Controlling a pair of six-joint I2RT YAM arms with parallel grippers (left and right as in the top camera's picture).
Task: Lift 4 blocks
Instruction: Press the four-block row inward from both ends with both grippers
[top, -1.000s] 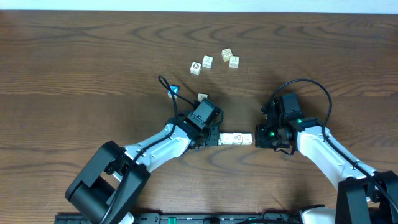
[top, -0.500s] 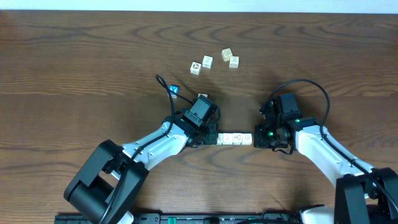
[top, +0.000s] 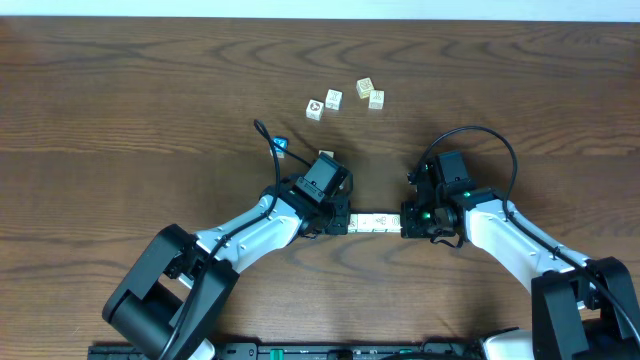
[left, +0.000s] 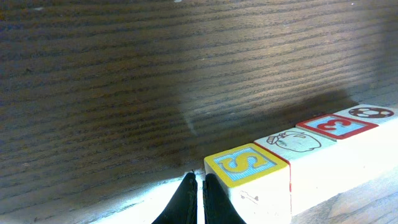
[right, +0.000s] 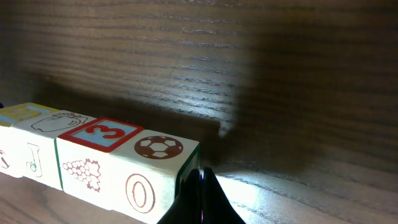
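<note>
**Row of blocks held between two arms.** A row of blocks (top: 376, 222) is shown near the middle of the table (top: 120, 90), a dark brown wooden surface with a fine wavy grain. The row is made up of four small cubes of cream-white wood, square-faced and sharp-edged, set face to face in a straight line.

Their printed tops are seen from the left wrist, counted outward from the fingers:
- a yellow block (left: 245, 165) with a blue-bordered S
- a line-drawn block (left: 292, 142)
- a red block (left: 336, 126) with a 3
- a ball block (left: 371, 113) with a brown soccer ball

From the right wrist, grapes and a ringed 0 are seen printed on the side faces.

The slim black fingers of the left gripper (top: 347, 222) are pressed together, with their tips set at the yellow end of the row. The fingers of the right gripper (top: 405, 221) are likewise pressed together at the ball end. Whether the row is clear of the table cannot be told.

Four loose cubes (top: 343, 98) of the same wood are scattered farther back, well apart from the row. A blue-and-white cube (top: 281, 144) is seen beside a black cable (top: 264, 134).
</note>
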